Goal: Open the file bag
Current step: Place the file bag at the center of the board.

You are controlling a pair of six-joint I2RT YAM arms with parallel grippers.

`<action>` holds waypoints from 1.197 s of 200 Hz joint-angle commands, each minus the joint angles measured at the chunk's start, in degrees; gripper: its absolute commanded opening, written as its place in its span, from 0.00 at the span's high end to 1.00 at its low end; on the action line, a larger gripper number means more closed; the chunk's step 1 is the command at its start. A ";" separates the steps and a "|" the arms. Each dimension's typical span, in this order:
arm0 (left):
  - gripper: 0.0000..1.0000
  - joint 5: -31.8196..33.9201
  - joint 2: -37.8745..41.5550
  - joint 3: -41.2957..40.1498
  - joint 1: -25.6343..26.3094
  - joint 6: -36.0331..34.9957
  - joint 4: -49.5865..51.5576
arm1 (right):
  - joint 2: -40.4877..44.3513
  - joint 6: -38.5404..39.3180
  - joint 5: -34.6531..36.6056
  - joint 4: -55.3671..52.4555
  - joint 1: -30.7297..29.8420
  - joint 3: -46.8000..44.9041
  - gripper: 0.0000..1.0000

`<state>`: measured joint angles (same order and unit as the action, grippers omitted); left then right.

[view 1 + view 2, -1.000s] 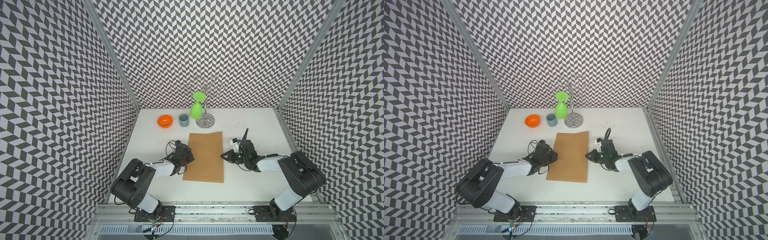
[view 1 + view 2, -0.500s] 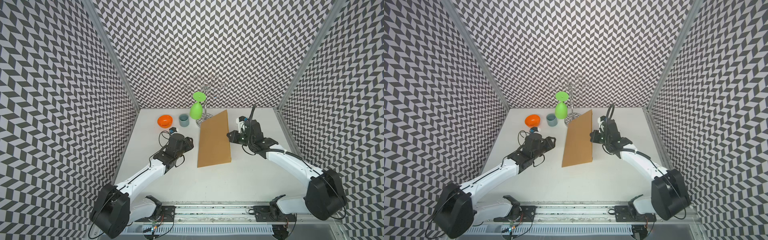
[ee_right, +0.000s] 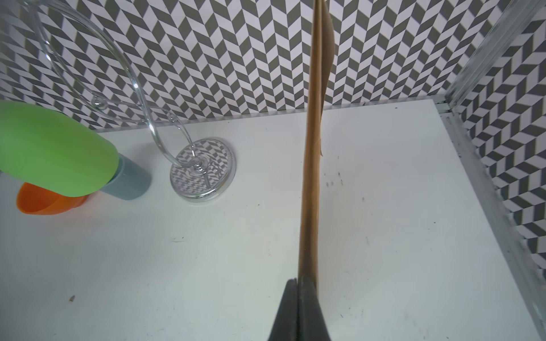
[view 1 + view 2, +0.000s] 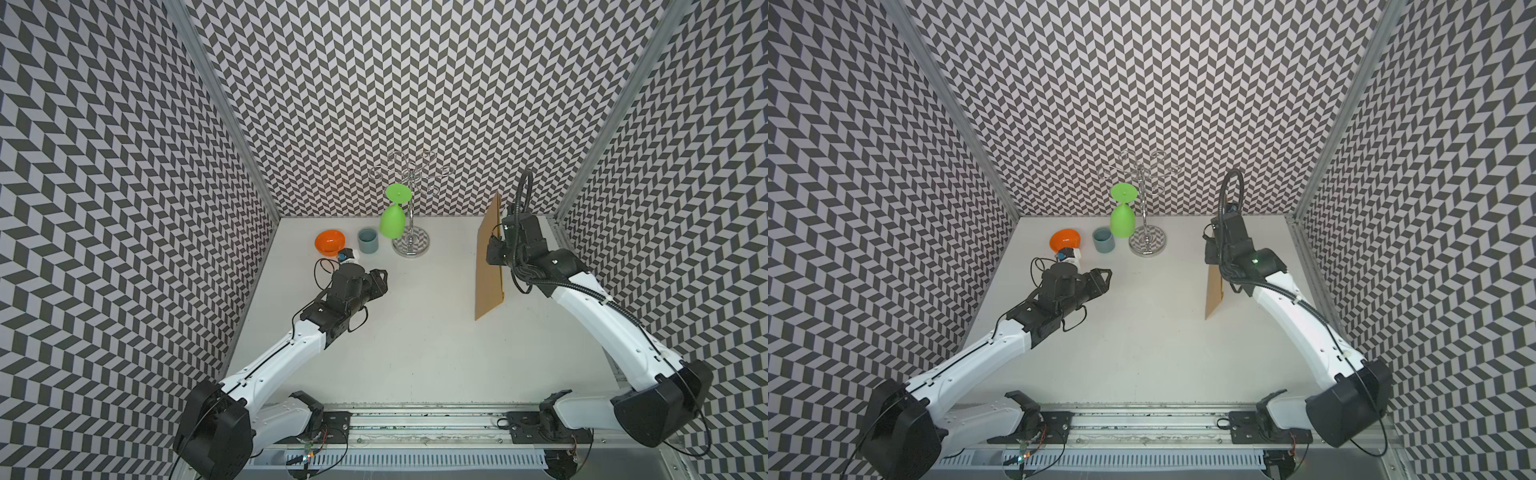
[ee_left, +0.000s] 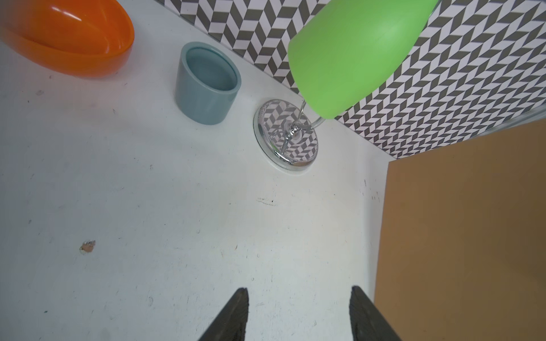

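The large flat brown kraft-paper file bag [image 4: 488, 266] stands on edge, nearly upright, at the right of the white counter [image 4: 415, 353], with a loose flap [image 3: 326, 44] showing on its right face. The right pincer [image 3: 298, 285] is clamped tight on the bag's upper edge. The step in hand looks like turning the bag over. Next it probably needs laying down leftward, flap face up, so the closure can be reached. The left pincer [image 5: 298, 298] hangs parted and empty, well apart to the bag's left.
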<state>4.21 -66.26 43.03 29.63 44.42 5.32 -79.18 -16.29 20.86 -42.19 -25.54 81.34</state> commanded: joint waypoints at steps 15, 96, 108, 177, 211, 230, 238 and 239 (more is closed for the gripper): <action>0.46 -2.26 -1.31 -1.25 0.20 1.14 -2.06 | -6.10 3.38 9.20 -11.04 -2.30 11.02 1.00; 0.51 -2.76 -1.63 -5.45 -2.04 4.87 -1.72 | -15.24 -0.62 9.55 -12.76 -14.55 8.01 1.00; 0.52 -3.04 -1.51 -6.16 -2.81 5.42 -1.64 | -16.45 -1.31 10.39 -12.71 -16.74 8.26 1.00; 0.52 -5.51 1.52 -12.86 -10.09 9.54 -3.02 | -27.55 -6.46 6.28 -11.64 -28.40 14.33 1.00; 0.51 -5.94 1.14 -13.37 -10.77 9.03 -3.26 | -30.42 -8.99 -1.61 -5.23 -30.05 13.03 1.00; 0.50 -7.78 0.04 -14.53 -11.16 8.41 -5.09 | -30.21 -10.65 -2.66 -2.71 -31.08 10.50 1.00; 0.48 -9.58 -0.42 -15.63 -11.78 8.64 -7.01 | -29.59 -11.51 -2.34 -1.99 -31.37 9.28 1.00; 0.48 -9.92 -0.44 -15.88 -11.83 8.65 -7.57 | -29.48 -11.63 -2.33 -1.83 -31.39 9.06 1.00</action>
<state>-1.85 -65.73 29.63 18.94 53.63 2.50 -109.65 -23.75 20.93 -49.28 -56.14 92.92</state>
